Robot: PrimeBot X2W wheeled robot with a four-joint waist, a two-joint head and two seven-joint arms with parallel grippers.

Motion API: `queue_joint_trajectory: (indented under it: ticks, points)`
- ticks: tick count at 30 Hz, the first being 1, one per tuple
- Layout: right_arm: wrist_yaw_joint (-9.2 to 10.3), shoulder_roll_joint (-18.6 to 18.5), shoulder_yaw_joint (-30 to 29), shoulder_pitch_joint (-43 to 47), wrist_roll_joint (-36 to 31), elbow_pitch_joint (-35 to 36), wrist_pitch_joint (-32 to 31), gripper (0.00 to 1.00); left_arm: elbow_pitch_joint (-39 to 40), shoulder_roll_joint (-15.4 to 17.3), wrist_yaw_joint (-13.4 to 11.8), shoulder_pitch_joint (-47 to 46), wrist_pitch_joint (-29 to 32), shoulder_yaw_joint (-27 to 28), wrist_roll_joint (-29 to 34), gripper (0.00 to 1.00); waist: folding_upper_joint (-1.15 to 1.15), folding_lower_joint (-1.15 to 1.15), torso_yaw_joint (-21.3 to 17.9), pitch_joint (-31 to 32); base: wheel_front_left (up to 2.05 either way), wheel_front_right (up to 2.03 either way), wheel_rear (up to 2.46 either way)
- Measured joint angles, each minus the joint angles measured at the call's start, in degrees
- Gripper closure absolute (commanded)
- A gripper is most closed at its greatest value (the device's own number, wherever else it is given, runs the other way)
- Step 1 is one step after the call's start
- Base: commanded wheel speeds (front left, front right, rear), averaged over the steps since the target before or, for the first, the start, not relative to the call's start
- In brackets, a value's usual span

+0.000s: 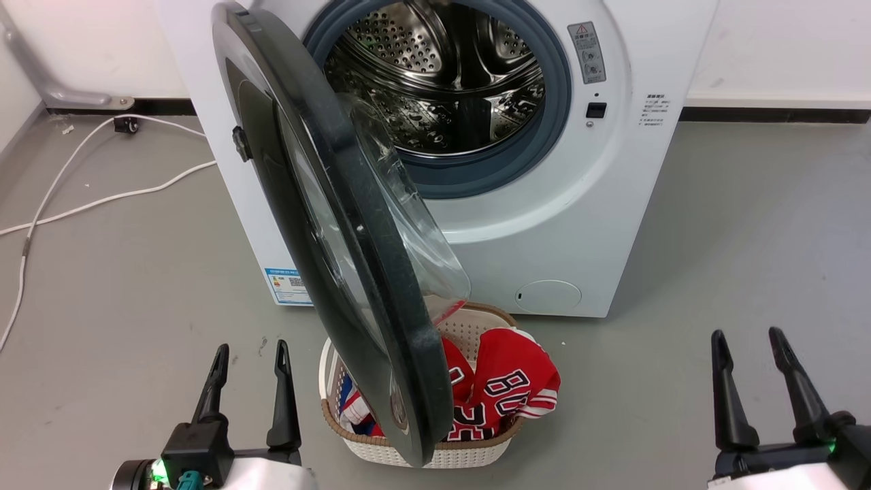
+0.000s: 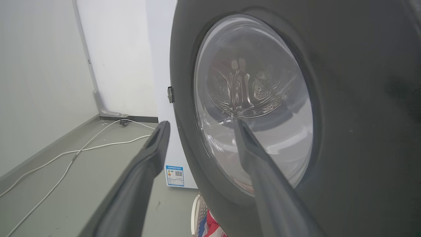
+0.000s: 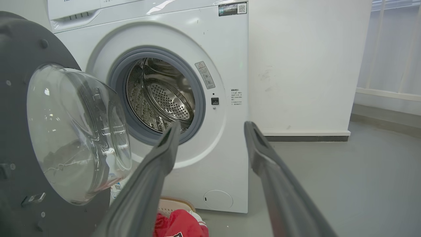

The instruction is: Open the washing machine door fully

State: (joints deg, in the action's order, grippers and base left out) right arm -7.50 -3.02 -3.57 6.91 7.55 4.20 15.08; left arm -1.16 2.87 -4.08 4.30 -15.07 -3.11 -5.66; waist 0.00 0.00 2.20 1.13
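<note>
The washing machine door [image 1: 371, 265] stands off its latch and swung out from the washing machine [image 1: 565, 224], hinged on the robot's left. In the head view it shows nearly edge-on, roughly square to the white front, with its free edge hanging over a laundry basket [image 1: 435, 456] that holds a red jersey [image 1: 510, 388]. The steel drum [image 1: 442, 75] is in plain sight, so the unlatching and the first part of the swing look done.

Neither claw is on the door. The left claw [image 1: 251, 347] is low on the glossy outer side of the door, its 2 fingers spread and holding nothing. The right claw [image 1: 746, 333] is well apart on the inner side, also spread and empty, facing the drum opening and the bulging glass bowl.

What is left, as I judge it, is the second part of the arc: the door should go further toward the robot's left, back toward the machine's side. A push on the inner face seems the likely way.
</note>
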Motion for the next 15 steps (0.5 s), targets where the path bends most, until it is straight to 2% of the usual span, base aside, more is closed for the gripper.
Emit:
queue_joint_trajectory:
  ticks: [15]
  points:
    - [0.0,0.0,1.2,4.0,2.8,-0.1,0.0,0.0,-0.2,0.0,-0.5,0.8,0.0,0.4,0.0,0.0,0.0,0.0,-0.2,0.7,0.0,0.0,0.0]
